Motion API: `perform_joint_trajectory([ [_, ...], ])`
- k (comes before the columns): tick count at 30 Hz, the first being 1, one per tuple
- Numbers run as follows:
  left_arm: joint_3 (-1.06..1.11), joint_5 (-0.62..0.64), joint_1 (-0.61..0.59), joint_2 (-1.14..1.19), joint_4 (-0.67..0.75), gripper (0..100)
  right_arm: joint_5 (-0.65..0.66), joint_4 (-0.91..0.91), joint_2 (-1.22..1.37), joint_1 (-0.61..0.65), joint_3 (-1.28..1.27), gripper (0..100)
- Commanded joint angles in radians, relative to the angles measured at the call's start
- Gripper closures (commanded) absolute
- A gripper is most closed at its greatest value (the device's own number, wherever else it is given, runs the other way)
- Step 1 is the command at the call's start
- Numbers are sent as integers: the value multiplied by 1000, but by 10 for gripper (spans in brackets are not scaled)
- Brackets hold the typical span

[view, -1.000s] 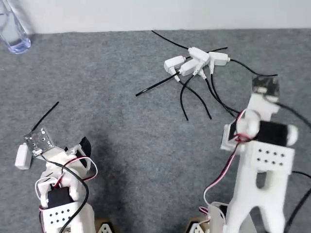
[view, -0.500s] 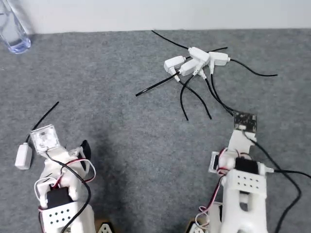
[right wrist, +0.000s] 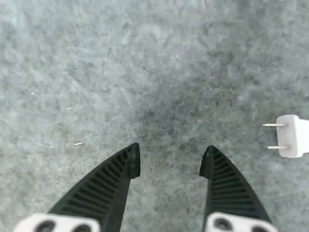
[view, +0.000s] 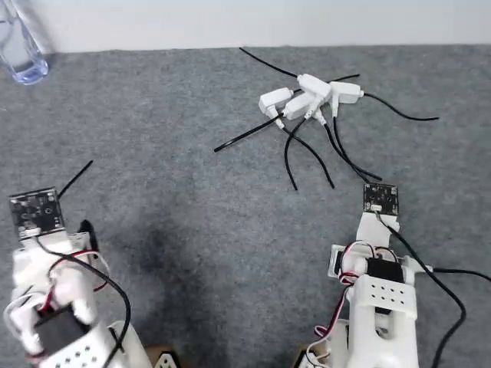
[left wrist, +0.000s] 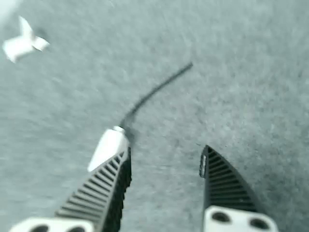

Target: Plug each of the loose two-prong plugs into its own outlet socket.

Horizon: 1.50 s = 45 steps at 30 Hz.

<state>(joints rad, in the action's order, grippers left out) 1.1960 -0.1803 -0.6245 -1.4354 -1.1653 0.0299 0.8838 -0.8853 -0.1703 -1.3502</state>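
Note:
A white two-prong plug lies on the grey carpet below my open left gripper; its black cord runs away from it. In the high view the left arm covers that plug and just the cord's end shows. My right gripper is open over bare carpet, with another white plug lying off to one side, prongs towards the gripper. A white cluster of outlet sockets and plugs with black cords sits at the far middle of the table, beyond the right arm.
A clear glass vessel stands at the far left corner. Black cords trail from the cluster towards the right arm. A small white shape appears far off in the left wrist view. Open carpet lies between the arms.
The left arm's wrist has shifted left and higher, now covering the white plug that lay beside it. The right arm has dropped from a raised pose.

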Motion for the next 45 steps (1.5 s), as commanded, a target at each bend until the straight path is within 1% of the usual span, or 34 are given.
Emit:
perform_joint_trajectory([
  [1,-369,-60,-31,-2,-301,776,14,-16,-16,-12,6,802],
  [3,-493,-69,-32,15,-371,775,14,-16,-16,-12,6,802],
  [5,-599,-81,-32,68,-410,775,14,-16,-16,-12,5,802],
  [8,-723,-87,-32,218,-457,775,14,-15,-16,-12,3,802],
  [11,-789,-89,-32,420,-529,775,14,-15,-16,-12,3,802],
  [14,-828,-101,-34,601,-535,777,14,-15,-16,-12,2,802],
  [17,-860,-169,-34,701,-529,778,14,-15,-16,-12,2,802],
  [20,-878,-250,-34,752,-473,777,14,-16,-16,-12,0,802],
  [22,-880,-334,-37,781,-433,776,14,-16,-16,-12,0,802],
  [24,-883,-420,-68,824,-397,776,14,-16,-16,-12,0,802],
  [26,-883,-508,-118,878,-347,775,14,-16,-16,-12,0,802],
  [28,-883,-585,-193,951,-272,775,14,-16,-16,-12,0,802],
  [30,-883,-632,-269,1043,-192,775,14,-16,-16,-10,0,802],
  [32,-883,-660,-318,1138,-138,775,14,-18,-16,-8,0,802],
  [34,-883,-669,-334,1218,-114,775,14,-18,-16,12,0,802],
  [38,-877,-667,-331,1303,-57,775,14,-18,-16,33,-2,804],
  [42,-858,-664,-325,1372,34,775,14,-18,-16,31,-2,805],
  [45,-835,-664,-318,1427,40,775,14,-18,-16,31,-2,804],
])
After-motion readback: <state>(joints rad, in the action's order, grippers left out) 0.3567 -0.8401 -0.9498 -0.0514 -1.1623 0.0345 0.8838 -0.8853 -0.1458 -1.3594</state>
